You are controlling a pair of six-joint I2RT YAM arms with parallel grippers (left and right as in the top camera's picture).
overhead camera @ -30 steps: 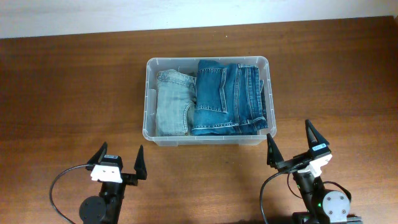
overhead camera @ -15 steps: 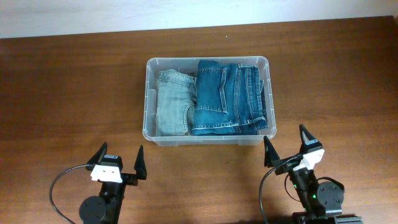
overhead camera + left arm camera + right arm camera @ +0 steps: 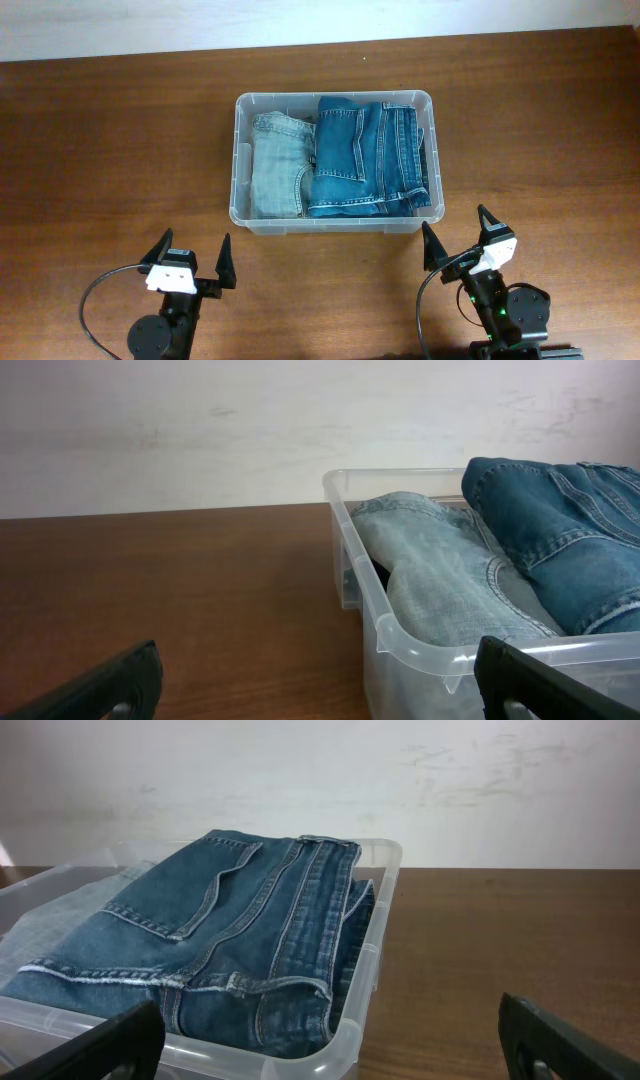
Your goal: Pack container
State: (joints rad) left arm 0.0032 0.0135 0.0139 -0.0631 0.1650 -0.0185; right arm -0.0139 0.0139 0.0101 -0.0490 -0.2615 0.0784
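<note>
The clear plastic container (image 3: 241,160) stands on the wooden table, its label hidden by its load. Inside lie folded light-wash jeans (image 3: 277,165) on the left and folded dark blue jeans (image 3: 365,157) on the right. My left gripper (image 3: 192,256) is open and empty, in front of the container's front left corner (image 3: 395,635). My right gripper (image 3: 458,236) is open and empty, just in front of the front right corner (image 3: 345,1030). The light jeans (image 3: 445,575) and the dark jeans (image 3: 230,935) show in the wrist views.
A pale wall (image 3: 200,430) runs behind the table's far edge. Bare wooden tabletop (image 3: 110,150) lies left and right of the container. Black cables (image 3: 95,300) loop beside both arm bases at the near edge.
My right gripper has moved a little left and down. The left arm and the jeans have not moved.
</note>
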